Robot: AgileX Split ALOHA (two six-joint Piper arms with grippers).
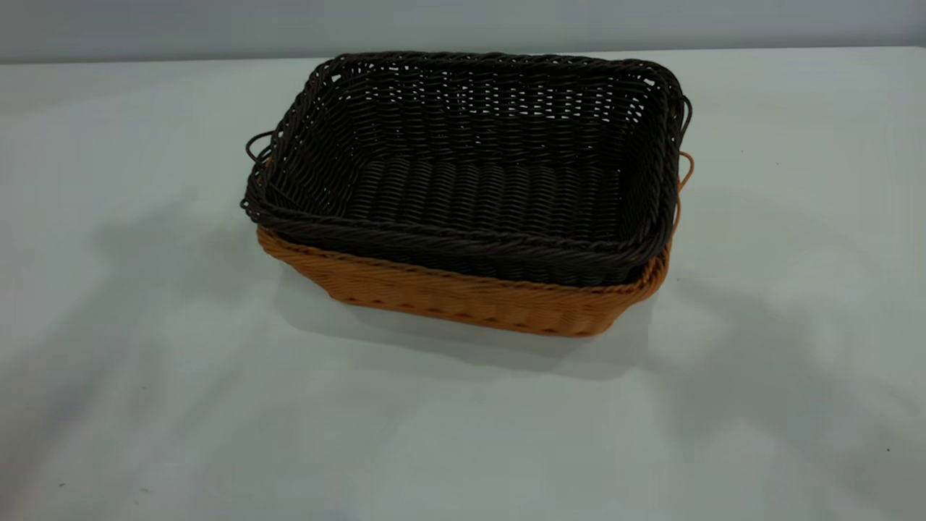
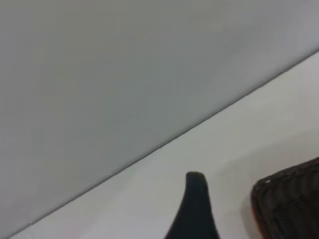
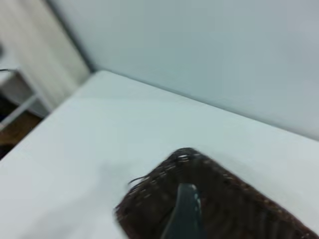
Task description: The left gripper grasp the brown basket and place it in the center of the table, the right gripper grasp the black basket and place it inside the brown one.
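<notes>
The black basket sits nested inside the brown basket near the middle of the table. Only the brown basket's near wall, its rim and one loop handle at the right end show beneath the dark rim. Neither arm appears in the exterior view. In the left wrist view, a dark part of my left gripper hangs above bare table, apart from a corner of the black basket. In the right wrist view, a part of my right gripper hovers over a corner of the black basket and is not touching it.
The table's far edge runs along a pale grey wall. In the right wrist view, a table corner shows, with a light frame and darker floor beyond it. Bare tabletop surrounds the baskets on all sides.
</notes>
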